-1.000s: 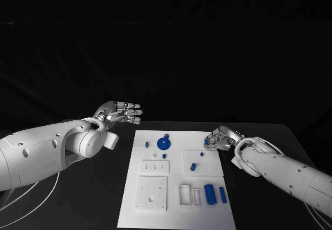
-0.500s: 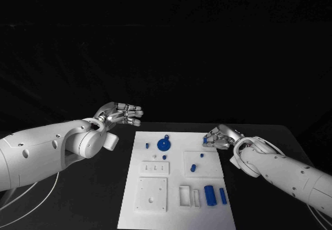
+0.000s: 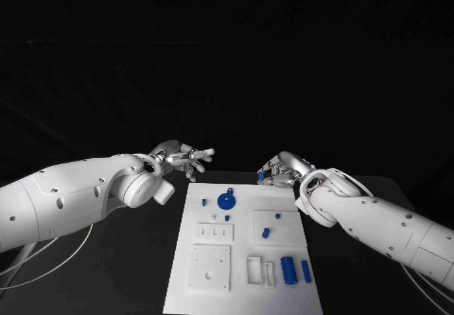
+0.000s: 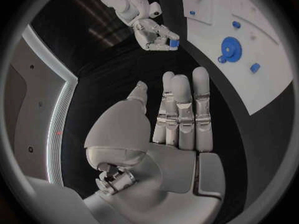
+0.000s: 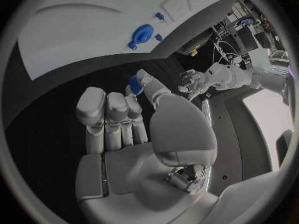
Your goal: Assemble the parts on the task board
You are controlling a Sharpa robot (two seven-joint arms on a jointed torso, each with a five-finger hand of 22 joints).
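Right hand [image 3: 279, 172] pinches a small blue part [image 5: 135, 84] at its fingertips, raised beyond the task board's [image 3: 241, 289] far edge; left hand [image 3: 184, 159] hovers spread, holding nothing.

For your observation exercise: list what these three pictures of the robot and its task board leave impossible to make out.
- Blue part held by the right robot hand: its shape, hidden by fingers, head view.
- Same part: mostly covered by fingertips, right wrist view.
- Task board: cut by the circle's rim, left wrist view.
- Board's white recesses: too small, head view.
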